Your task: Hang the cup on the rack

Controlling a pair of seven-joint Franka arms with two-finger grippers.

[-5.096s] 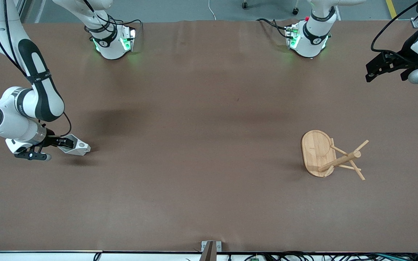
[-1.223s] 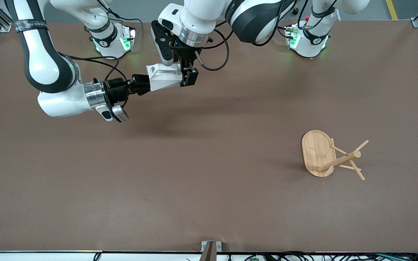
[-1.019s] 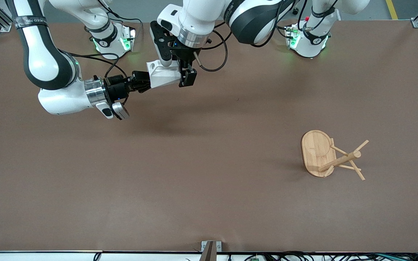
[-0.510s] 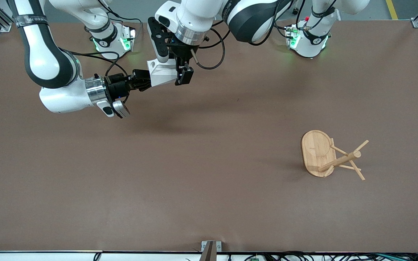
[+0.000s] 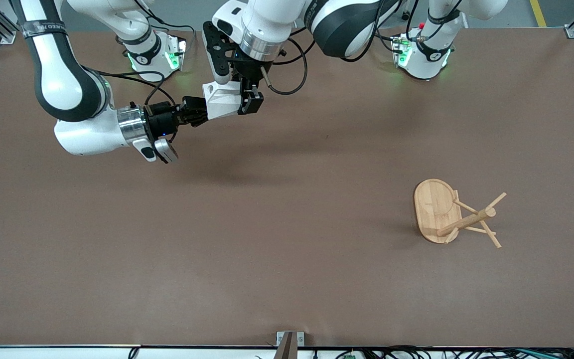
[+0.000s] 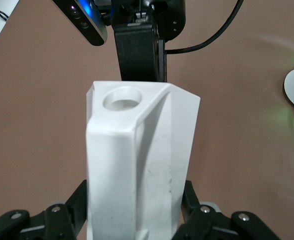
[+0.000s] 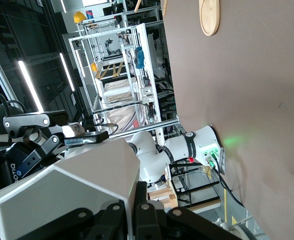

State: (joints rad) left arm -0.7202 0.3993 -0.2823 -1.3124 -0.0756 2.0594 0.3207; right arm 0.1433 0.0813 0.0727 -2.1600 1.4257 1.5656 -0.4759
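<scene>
Above the table (image 5: 287,279), my left gripper (image 5: 243,99) and right gripper (image 5: 198,111) both pinch the white faceted cup (image 5: 222,103).

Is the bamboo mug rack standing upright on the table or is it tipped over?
Upright: the bamboo mug rack stands with its oval base flat on the table, post and pegs rising from it. No cup hangs on it.

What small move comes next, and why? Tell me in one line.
Probably the right gripper should let go. Both grippers are on the cup in the air over the table's right-arm end: the left gripper has closed on its sides, and the rack stands toward the left arm's end, so the left arm should carry it there.
</scene>
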